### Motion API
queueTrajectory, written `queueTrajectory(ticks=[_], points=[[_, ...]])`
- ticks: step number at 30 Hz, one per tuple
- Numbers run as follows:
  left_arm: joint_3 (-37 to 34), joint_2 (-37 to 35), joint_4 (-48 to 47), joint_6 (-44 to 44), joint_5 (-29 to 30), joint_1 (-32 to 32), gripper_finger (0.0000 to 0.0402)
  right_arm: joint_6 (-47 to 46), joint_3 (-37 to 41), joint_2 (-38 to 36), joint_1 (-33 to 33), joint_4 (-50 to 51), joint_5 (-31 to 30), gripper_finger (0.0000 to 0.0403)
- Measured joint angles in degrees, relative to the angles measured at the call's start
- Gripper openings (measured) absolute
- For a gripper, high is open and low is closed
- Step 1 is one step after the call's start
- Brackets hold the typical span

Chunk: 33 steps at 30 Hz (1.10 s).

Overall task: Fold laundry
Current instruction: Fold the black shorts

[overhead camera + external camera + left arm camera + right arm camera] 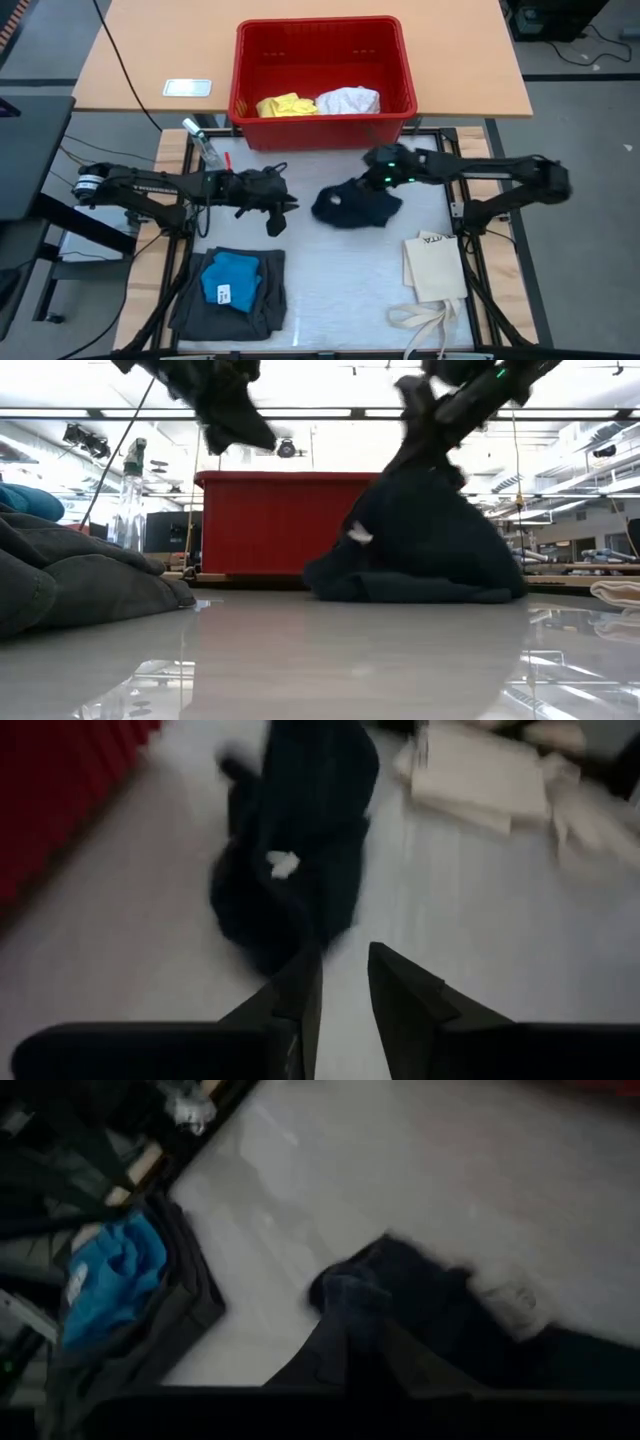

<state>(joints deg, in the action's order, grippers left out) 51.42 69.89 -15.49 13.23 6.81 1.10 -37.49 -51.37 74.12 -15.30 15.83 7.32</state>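
Now the right gripper (372, 160) is clamping shut on the upper edge of the navy garment (355, 206), lifting it mid-table just in front of the red basket (322, 118). Left gripper (281, 213) is hovering beside it, fingers slightly parted, holding nothing. Step in hand, likely: spreading the garment. Next calls for the left to catch a free edge.

a pale wooden table (130, 60) stands behind the work surface. grey floor (580, 120) lies alongside. ceiling strip lights (320, 412) glow overhead.

No legible text; tote bag (436, 266) print unreadable
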Motion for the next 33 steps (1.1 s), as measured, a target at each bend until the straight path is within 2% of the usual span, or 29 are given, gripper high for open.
queueTrajectory(ticks=[2,4,7,9,13,16,21,29,31,33], points=[[0.35,0.24,2.77,-0.34,0.06,1.49,0.0097,-2.86,0.02,-4.21,1.05,4.39,-3.39,0.0019],[-0.01,0.64,1.18,-0.16,-0.21,3.26,0.0114,-4.53,0.0,-7.16,1.99,9.18,-5.96,0.0022],[-1.29,2.72,3.02,0.62,-1.17,6.04,0.0157,-6.01,0.07,-9.2,3.47,16.07,-7.37,0.0023],[-2.79,5.62,6.34,0.81,-4.09,7.62,0.0193,-6.89,0.08,-10.04,4.64,18.35,-8.3,0.0018],[-5.15,12.12,15.74,0.47,-10.6,9.05,0.0255,-9.92,0.09,-12.03,6.19,13.81,-8.28,0.0018],[-4.86,15.35,20.41,-1.53,-12.24,8.63,0.0283,-12.9,0.07,-13.97,6.41,8.82,-8.96,0.0018],[-4.5,17.75,27.45,-3.25,-13.75,7.2,0.0303,-15.37,0.07,-16.62,6.27,6.46,-12.29,0.0018],[-4.57,19.35,27.18,-0.08,-13.68,7.43,0.0319,-19.18,0.07,-19.08,6.24,5.21,-19.06,0.0018],[-4.63,19.72,27.19,0.16,-12.13,7.41,0.0322,-19.35,0.07,-19.11,6.21,4.87,-18.97,0.0018],[-4.61,20.55,29.53,0.44,-7.92,7.56,0.0326,-19.33,0.07,-19.07,6.24,4.76,-17.97,0.0018]])
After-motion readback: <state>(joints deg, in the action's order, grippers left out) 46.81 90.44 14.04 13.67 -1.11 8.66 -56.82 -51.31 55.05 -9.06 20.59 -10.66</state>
